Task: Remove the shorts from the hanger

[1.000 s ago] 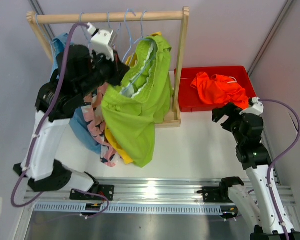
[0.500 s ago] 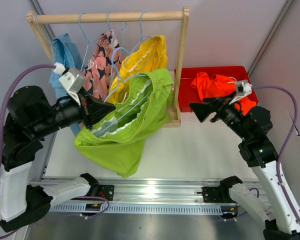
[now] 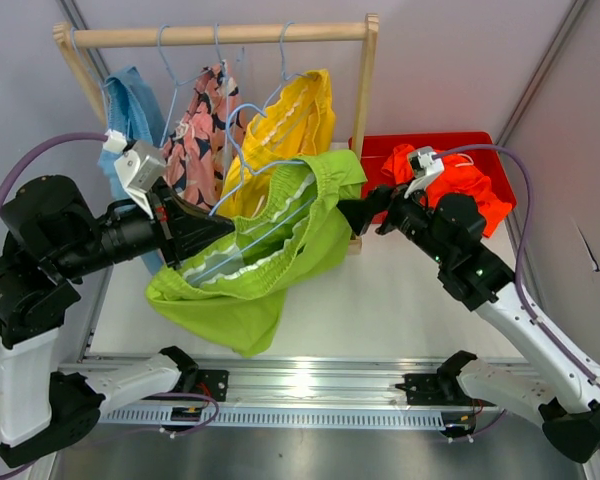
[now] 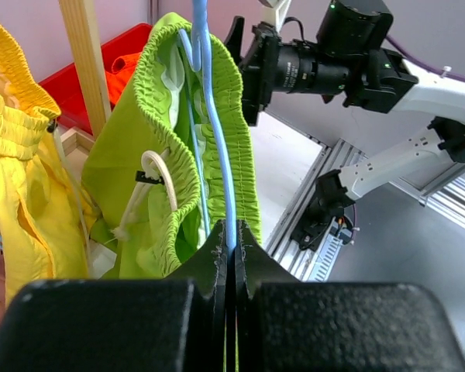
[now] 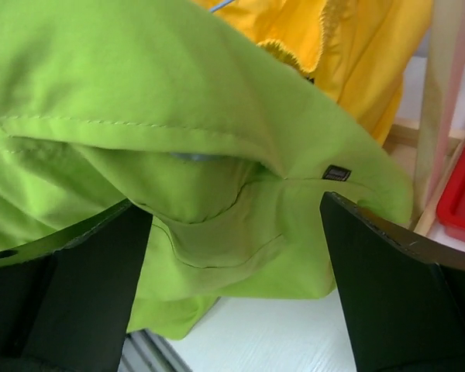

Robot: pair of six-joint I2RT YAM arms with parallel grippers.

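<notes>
The lime green shorts (image 3: 270,250) hang in the middle of the top view, above the white surface (image 3: 400,300) and in front of the wooden rack (image 3: 220,35). Their long axis is the waistband. It slants from lower left, by the left claw (image 3: 208,230), up to the right, where it ends close to the rack's right post. The two legs droop from it toward the lower middle of the frame.

The fabric is bright, soft and creased. It has a gathered elastic waistband with a pale lining and a white drawstring hanging on the outside. A small dark tag shows on the side facing the right wrist camera.

The shorts hang on a thin light-blue wire hanger (image 3: 242,165), whose hook rises in front of the yellow shorts (image 3: 295,120). In the left wrist view, the left claw's fingers are pressed together on the hanger's wire (image 4: 217,139).

The right claw (image 3: 352,213) is at the upper right end of the waistband with its fingers spread wide. A fold of green cloth fills the gap between them, and nothing is clamped.

On the rack behind are the yellow pair, a pink patterned pair (image 3: 195,140) and a light blue pair (image 3: 130,100). The orange shorts (image 3: 460,180) lie crumpled in the red bin (image 3: 420,143) at the upper right.
</notes>
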